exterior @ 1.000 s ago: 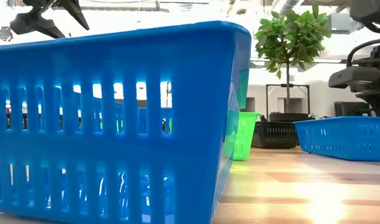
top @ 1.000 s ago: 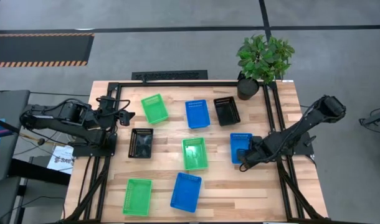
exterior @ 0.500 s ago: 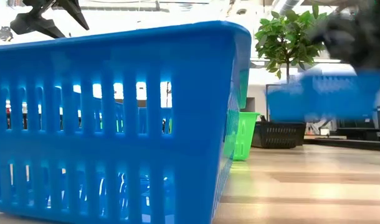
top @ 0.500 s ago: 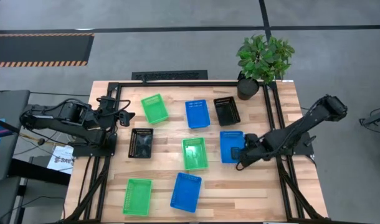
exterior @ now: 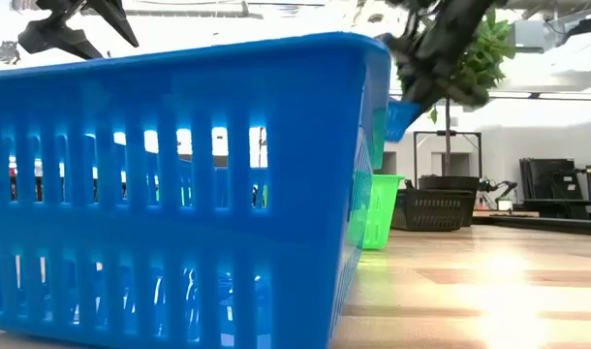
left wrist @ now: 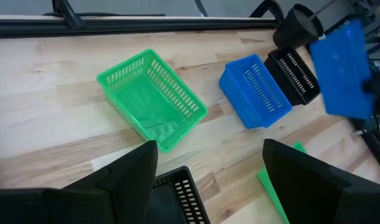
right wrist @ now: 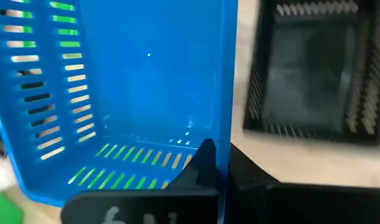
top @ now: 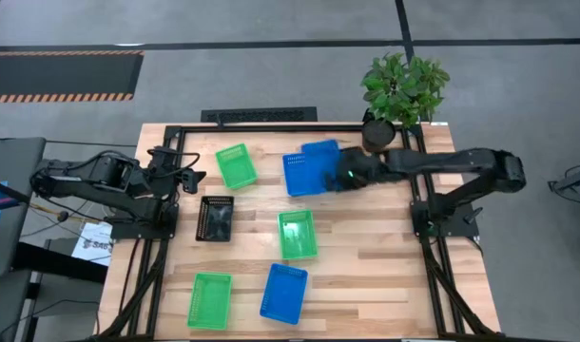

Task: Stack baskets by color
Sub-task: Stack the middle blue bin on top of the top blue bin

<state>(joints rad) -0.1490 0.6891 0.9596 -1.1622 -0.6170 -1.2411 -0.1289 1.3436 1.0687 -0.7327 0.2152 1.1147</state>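
the right arm is reaching across the far side of the worktop, stretched out nearly level from its base toward the middle. the right gripper is clenching its fingers on the rim of a blue basket and holding it tilted in the air, just above another blue basket that is lying on the wood. in the right wrist view the held basket is filling most of the picture, one finger pressing on its rim, with a black basket lying beyond it on the worktop.

the left arm is waiting folded at the left edge, the left gripper hanging with its fingers spread and holding nothing.

on the pale wooden planks a green basket is lying at the far left, a second black basket near the left arm, a second green basket in the middle, a third green basket and a third blue basket at the near edge. a potted plant is standing at the far right corner. the floor around is grey, with a striped mat lying on it.
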